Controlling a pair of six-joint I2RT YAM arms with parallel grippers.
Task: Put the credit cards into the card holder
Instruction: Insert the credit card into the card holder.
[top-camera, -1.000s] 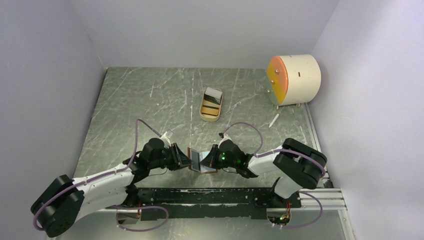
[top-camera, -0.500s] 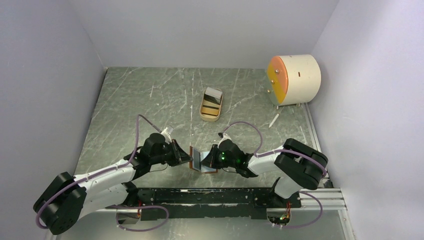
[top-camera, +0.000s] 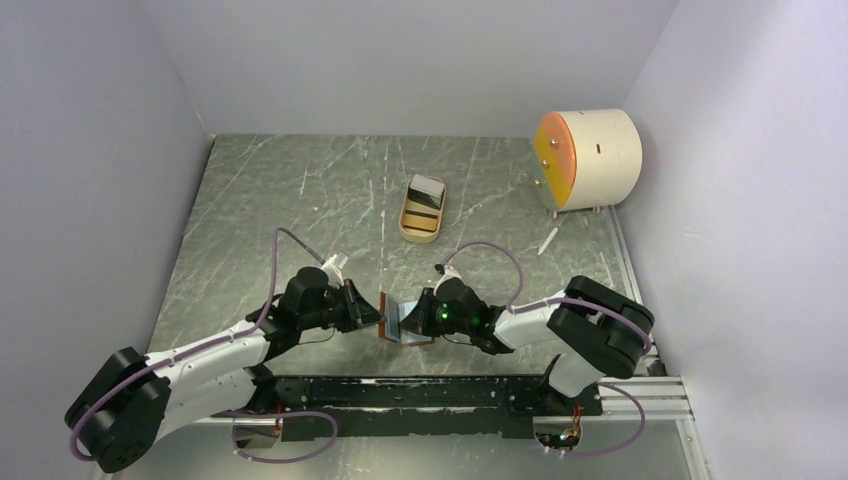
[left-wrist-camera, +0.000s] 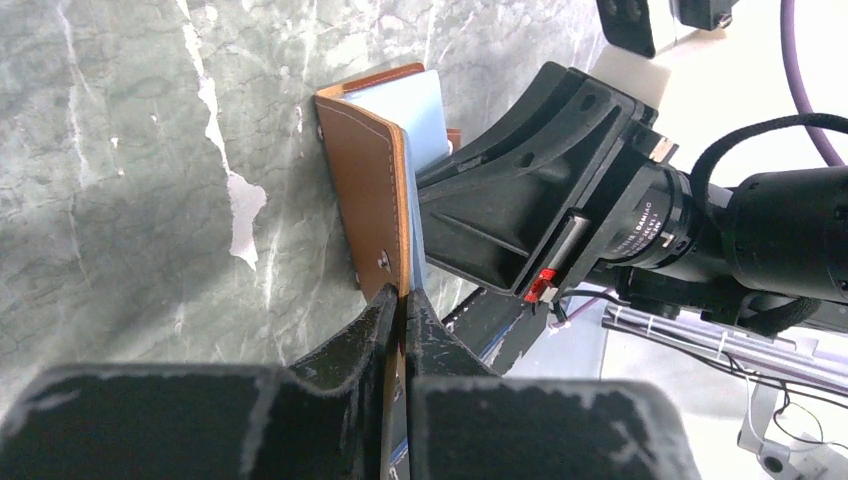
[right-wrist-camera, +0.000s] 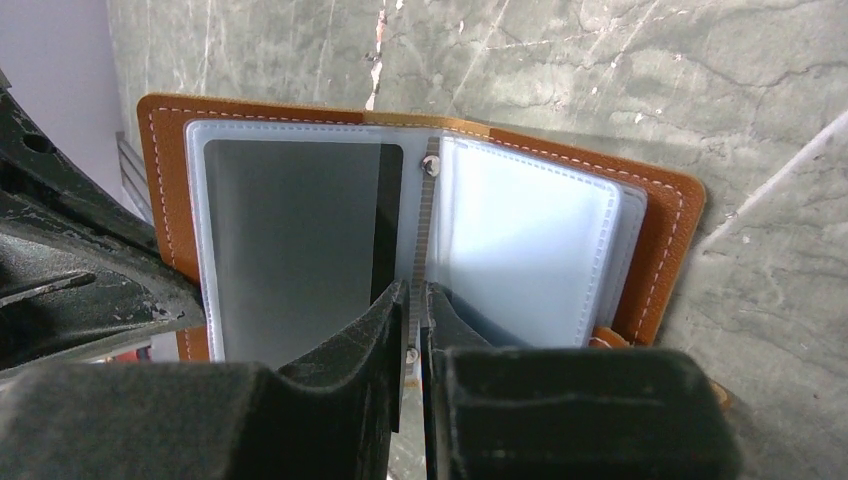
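My left gripper (left-wrist-camera: 400, 300) and right gripper (right-wrist-camera: 415, 295) both pinch the open card holder (right-wrist-camera: 662, 225) by the worktop's (top-camera: 300, 200) near edge; a dark card (right-wrist-camera: 290, 240) is in, and more credit cards (top-camera: 427, 190) wait in the tan tray (top-camera: 417, 238).

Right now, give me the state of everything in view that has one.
card holder, open, gripped from both sides.
left fingers, shut on the card holder's leather cover.
right fingers, shut on the card holder's centre spine.
dark card, seated in a clear sleeve of the holder.
loose cards, lying in the tray, not yet in the holder.
tray, holding those cards.
drum, lying on its side.
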